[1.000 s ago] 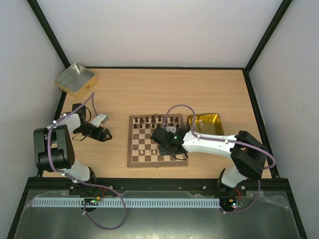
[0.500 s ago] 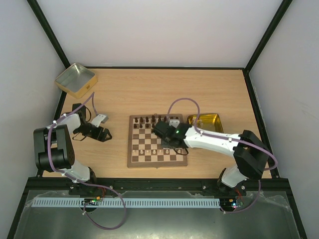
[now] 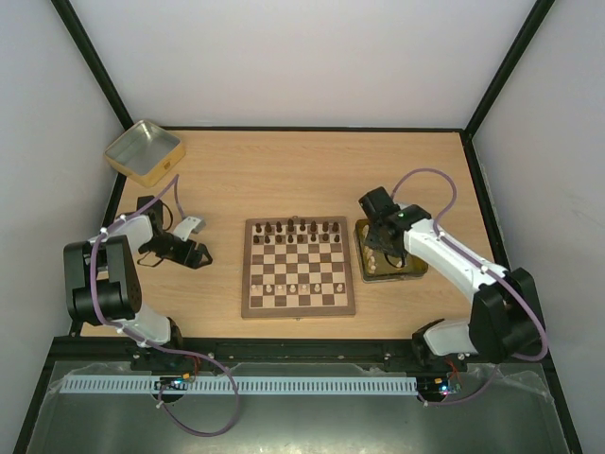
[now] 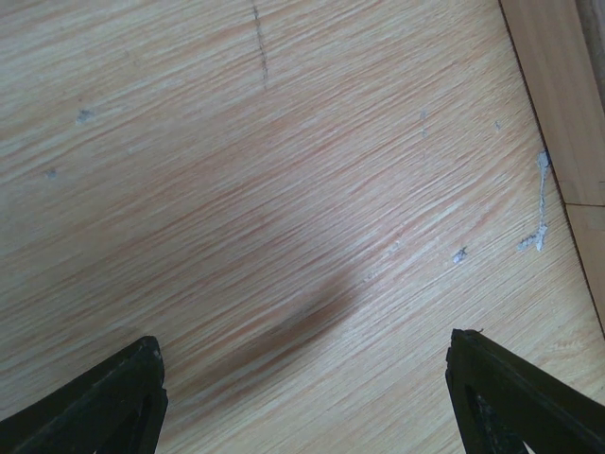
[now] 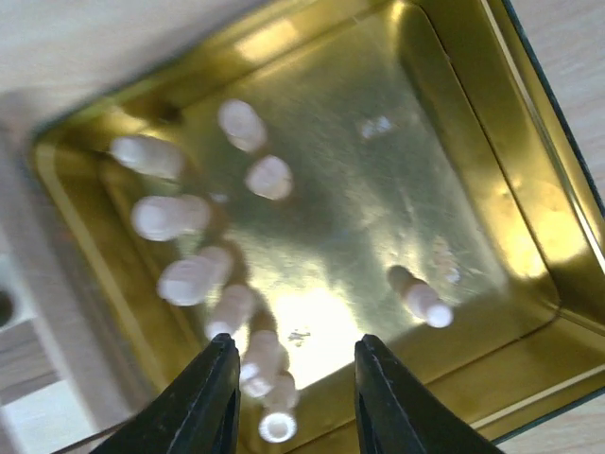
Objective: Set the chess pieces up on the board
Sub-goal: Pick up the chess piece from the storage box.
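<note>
The board (image 3: pixel 300 268) lies mid-table, with dark chessmen along its far rows and a row of cream chess pieces (image 3: pixel 293 287) near its front. My right gripper (image 3: pixel 381 248) (image 5: pixel 296 383) hangs open over a gold tin (image 3: pixel 413 272) (image 5: pixel 454 142) just right of the board. Several cream chess pieces (image 5: pixel 168 218) lie in that tin, mostly along its left side, and one (image 5: pixel 421 298) lies apart on the right. One piece (image 5: pixel 265 364) lies just inside the left finger, not gripped. My left gripper (image 3: pixel 194 253) (image 4: pixel 307 397) is open over bare table, left of the board.
A second gold tin (image 3: pixel 144 151) stands at the back left corner. A black frame edges the table, and white walls close it in on three sides. In the left wrist view a darker strip (image 4: pixel 553 85) runs along the right.
My right arm has swung from above the board's right half to above the gold tin, and its jaws have opened wider. The left arm has not moved.
</note>
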{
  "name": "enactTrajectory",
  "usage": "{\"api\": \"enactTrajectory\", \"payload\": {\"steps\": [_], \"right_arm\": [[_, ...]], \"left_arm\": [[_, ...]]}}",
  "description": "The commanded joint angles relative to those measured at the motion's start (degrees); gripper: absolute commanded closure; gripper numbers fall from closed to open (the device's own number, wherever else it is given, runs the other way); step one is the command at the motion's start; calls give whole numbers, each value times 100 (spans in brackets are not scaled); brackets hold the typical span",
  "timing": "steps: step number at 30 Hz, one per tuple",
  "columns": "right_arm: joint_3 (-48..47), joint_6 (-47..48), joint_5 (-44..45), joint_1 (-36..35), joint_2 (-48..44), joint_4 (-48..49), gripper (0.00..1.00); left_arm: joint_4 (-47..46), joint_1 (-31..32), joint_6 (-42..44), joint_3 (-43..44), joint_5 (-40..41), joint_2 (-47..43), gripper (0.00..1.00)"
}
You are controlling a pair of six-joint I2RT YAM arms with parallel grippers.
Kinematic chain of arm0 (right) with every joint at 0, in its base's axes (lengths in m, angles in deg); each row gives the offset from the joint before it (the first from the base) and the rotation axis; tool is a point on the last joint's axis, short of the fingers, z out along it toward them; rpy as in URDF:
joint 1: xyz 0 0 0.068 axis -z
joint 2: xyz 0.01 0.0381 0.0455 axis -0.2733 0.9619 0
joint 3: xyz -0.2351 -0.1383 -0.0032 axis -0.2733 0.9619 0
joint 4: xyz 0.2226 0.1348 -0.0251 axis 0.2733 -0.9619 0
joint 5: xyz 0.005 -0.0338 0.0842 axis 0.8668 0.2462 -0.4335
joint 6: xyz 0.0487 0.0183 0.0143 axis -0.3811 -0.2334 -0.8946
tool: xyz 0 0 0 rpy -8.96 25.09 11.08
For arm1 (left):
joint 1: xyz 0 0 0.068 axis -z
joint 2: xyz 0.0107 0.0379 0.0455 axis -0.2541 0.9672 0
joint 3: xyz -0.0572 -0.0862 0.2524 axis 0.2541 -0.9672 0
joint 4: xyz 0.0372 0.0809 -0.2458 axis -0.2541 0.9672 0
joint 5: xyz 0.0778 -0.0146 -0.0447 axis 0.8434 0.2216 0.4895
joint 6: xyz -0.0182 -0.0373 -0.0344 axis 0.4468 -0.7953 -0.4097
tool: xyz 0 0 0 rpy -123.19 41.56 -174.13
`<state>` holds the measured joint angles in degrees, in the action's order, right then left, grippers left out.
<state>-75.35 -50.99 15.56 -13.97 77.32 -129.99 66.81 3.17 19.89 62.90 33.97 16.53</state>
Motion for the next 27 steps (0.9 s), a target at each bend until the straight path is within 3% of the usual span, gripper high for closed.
{"api": "enactTrajectory", "payload": {"steps": [1, 9, 27], "right_arm": [[255, 499, -236, 467, 189, -258, 68], [506, 885, -650, 1447, 355, -14, 68], [817, 815, -911, 1704, 445, 251, 67]], "left_arm": [[2, -18, -12, -164, 424, 487, 18], [108, -15, 78, -102, 329, 734, 19], [76, -42, 142, -127, 252, 849, 19]]}}
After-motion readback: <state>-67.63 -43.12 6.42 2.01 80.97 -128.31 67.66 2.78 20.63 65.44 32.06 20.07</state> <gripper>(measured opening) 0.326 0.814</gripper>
